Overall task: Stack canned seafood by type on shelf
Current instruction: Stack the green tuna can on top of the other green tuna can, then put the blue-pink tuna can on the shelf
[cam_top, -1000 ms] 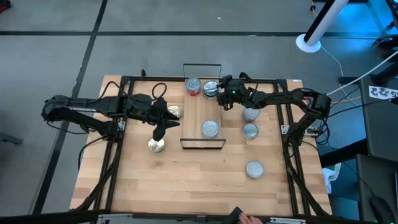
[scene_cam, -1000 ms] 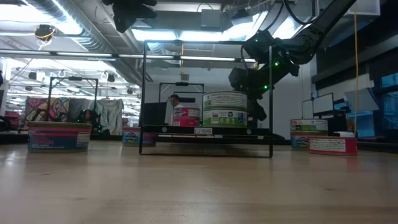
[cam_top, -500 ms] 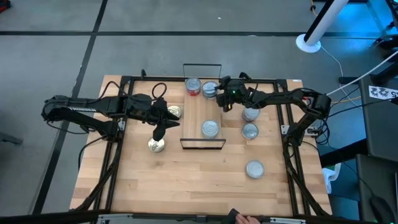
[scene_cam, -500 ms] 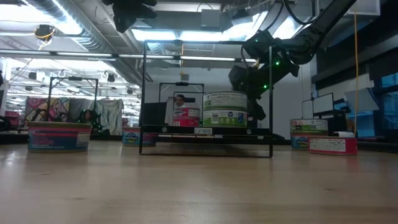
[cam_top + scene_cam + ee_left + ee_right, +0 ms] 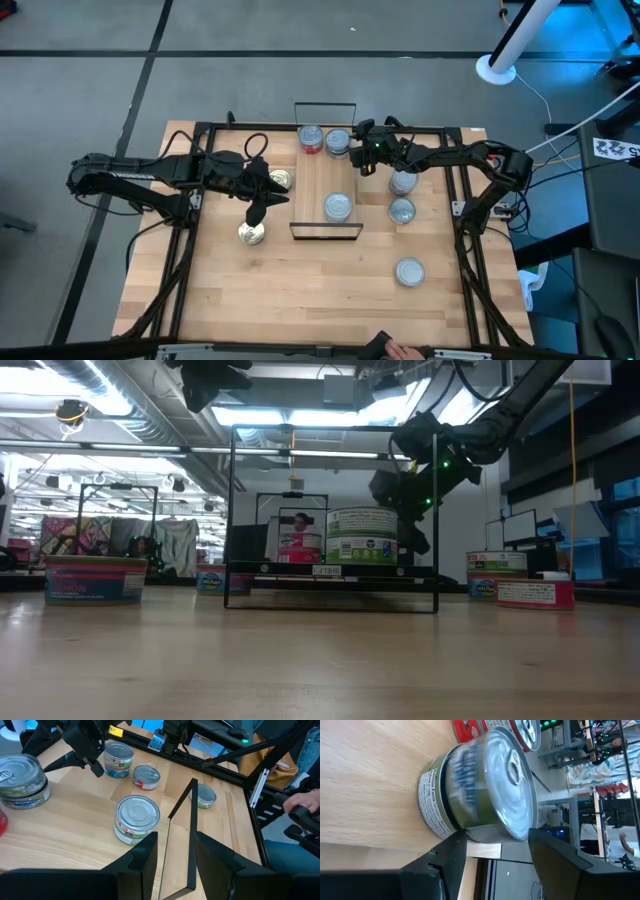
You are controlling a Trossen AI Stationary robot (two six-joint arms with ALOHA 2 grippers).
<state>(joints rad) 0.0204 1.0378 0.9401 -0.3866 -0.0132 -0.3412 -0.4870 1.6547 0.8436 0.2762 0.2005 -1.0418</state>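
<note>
While jaws gape — right pincer (image 5: 352,150) beside stacked tins (image 5: 338,143).

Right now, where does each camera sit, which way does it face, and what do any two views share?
High: overhead, looking down on the shelf, left gripper and right gripper.
Low: table height, level across the shelf; right gripper shows.
Left wrist: past its own fingers at a tin.
Right wrist: its fingers beside a stack of tins.
Shared: that stack, in high and right wrist views.
</note>
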